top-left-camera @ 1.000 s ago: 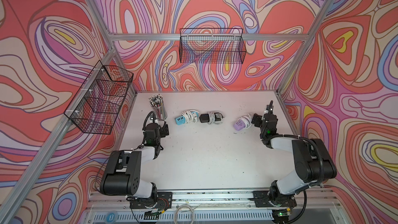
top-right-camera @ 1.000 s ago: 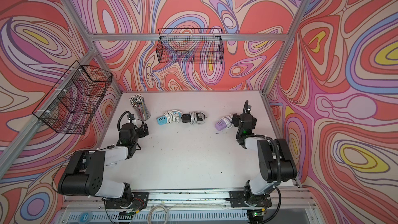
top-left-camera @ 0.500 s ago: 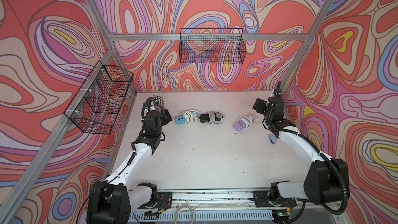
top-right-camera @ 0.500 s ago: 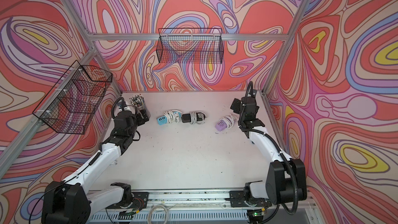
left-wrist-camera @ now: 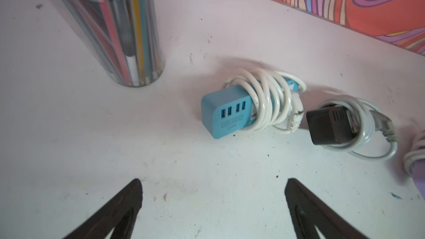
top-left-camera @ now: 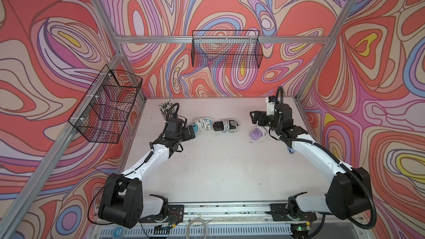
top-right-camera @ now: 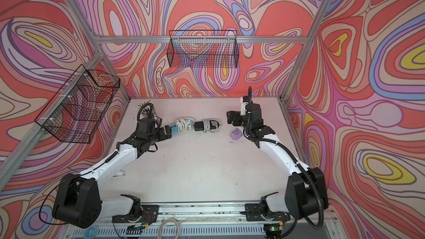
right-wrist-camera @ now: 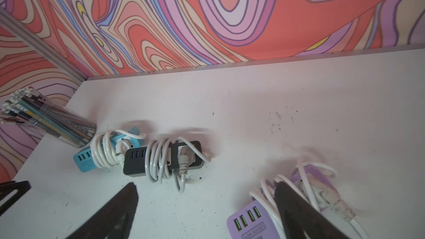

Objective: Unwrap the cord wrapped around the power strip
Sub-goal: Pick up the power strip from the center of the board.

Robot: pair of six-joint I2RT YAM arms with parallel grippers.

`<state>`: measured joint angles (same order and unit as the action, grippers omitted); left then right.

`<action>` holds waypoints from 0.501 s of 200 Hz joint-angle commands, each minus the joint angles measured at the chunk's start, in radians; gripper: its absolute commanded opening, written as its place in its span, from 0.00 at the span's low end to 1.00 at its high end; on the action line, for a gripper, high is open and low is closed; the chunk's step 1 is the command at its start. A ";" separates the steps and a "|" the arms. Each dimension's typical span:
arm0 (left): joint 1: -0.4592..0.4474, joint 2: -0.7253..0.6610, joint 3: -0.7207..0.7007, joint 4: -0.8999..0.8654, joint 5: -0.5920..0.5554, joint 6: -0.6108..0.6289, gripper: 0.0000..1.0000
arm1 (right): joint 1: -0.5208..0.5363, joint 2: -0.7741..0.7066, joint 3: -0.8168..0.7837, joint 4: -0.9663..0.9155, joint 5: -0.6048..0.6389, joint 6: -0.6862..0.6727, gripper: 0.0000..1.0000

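- blue strip [left-wrist-camera: 220, 116] lay on the white worktop [top-left-camera: 218, 168] near the back left corner, with a white cord [left-wrist-camera: 266, 102] wound in several loops around its middle and four usb ports showing on the bare end.
- a clear cup [left-wrist-camera: 128, 42] of pens stood near it on the left.
- a black strip [right-wrist-camera: 138, 164] lay just beside it on the right, its end close to the blue strip's plug.
- the black strip carried a grey cord [right-wrist-camera: 158, 159], coiled round the body with one loop trailing onto the worktop.
- a purple strip [top-left-camera: 256, 132] lay apart from those two, toward the right, with a pale cord [right-wrist-camera: 308, 180] looped loosely around it.
- left fingers [top-left-camera: 192, 132] were spread wide and held nothing. they were raised well above the worktop and pointed at the blue strip's port end; in the left wrist view bare worktop showed between the tips and the strip.
- right fingers [top-left-camera: 255, 117] were spread wide too and empty, raised just behind the purple strip. in the right wrist view one finger crossed in front of the pale cord, and contact could not be told.
- two wire baskets hung on the walls, a back basket [top-left-camera: 226, 51] and a left basket [top-left-camera: 107, 109].
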<state>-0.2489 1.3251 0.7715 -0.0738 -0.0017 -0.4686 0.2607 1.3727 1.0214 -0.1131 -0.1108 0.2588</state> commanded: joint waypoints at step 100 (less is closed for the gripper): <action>0.161 0.262 -0.267 0.867 0.398 -0.185 1.00 | 0.053 -0.020 0.014 -0.002 -0.199 -0.003 0.97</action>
<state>-0.0879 1.5284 0.4835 0.5926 0.3557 -0.6151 0.3012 1.3731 1.0214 -0.1207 -0.2779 0.2565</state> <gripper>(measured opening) 0.999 0.966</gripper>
